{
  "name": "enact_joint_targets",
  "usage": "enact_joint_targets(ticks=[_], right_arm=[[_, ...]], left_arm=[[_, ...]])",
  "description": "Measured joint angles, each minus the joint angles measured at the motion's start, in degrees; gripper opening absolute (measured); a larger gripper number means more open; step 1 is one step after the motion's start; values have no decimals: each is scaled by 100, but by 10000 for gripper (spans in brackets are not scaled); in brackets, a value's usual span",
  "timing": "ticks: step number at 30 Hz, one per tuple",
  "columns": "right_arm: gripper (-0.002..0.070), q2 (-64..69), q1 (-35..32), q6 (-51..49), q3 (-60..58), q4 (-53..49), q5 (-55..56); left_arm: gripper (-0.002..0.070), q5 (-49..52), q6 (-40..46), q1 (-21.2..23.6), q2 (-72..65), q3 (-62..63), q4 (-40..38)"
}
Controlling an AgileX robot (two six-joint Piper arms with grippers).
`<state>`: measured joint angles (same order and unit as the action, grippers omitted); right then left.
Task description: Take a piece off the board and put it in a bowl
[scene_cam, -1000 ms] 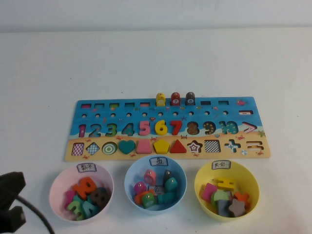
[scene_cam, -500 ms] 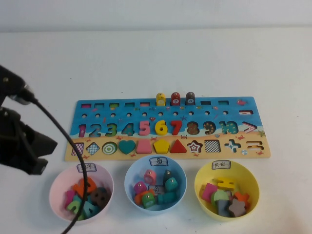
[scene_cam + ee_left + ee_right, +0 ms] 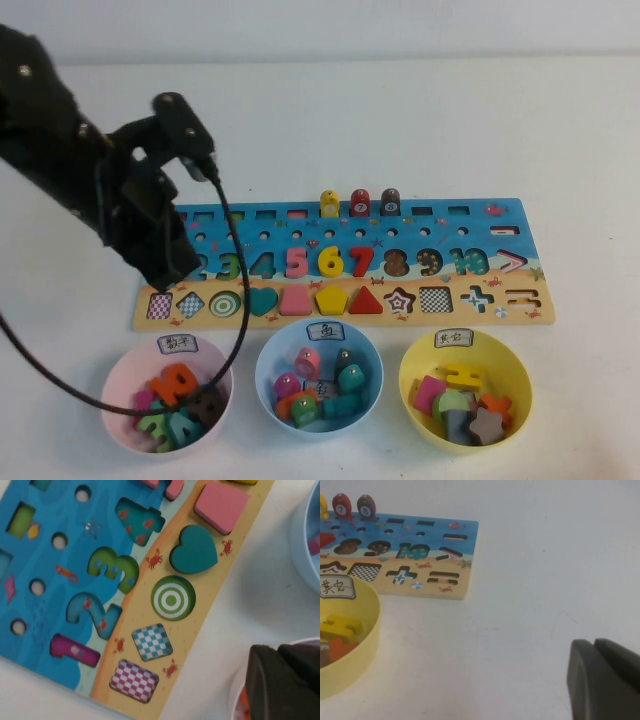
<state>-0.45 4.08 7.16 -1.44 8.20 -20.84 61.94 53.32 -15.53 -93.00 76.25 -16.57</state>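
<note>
Nearest, at the lower right of the high view, the yellow bowl sits in front of the board, ready to receive; the right pincer shows only in its wrist view, parked low over bare tabletop beside that bowl, fingers together. Farther back, left of centre, the left pincer hangs clenched and empty over the board's left end, probably lining up on the teal heart piece, seated in its slot just right of it.
</note>
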Motion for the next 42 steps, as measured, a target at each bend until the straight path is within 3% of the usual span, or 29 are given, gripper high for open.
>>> enact_joint_targets(ticks=[7, 16, 19, 23, 26, 31, 42], right_arm=[[-18, 0, 0, 0, 0, 0, 0], [-18, 0, 0, 0, 0, 0, 0], [-18, 0, 0, 0, 0, 0, 0], [-18, 0, 0, 0, 0, 0, -11], [-18, 0, 0, 0, 0, 0, -11], [-18, 0, 0, 0, 0, 0, -11], [-18, 0, 0, 0, 0, 0, -11]], left_arm=[[-4, 615, 397, -526, -1274, 1248, 523], [5, 740, 1226, -605, -2116, 2252, 589], [75, 740, 1325, -605, -2198, 2276, 603], [337, 752, 1348, -605, -2316, 2287, 603], [451, 752, 1348, -605, -2400, 2287, 603], [494, 752, 1538, -613, -2589, 2287, 603], [493, 714, 1838, -937, -2746, 2287, 649]])
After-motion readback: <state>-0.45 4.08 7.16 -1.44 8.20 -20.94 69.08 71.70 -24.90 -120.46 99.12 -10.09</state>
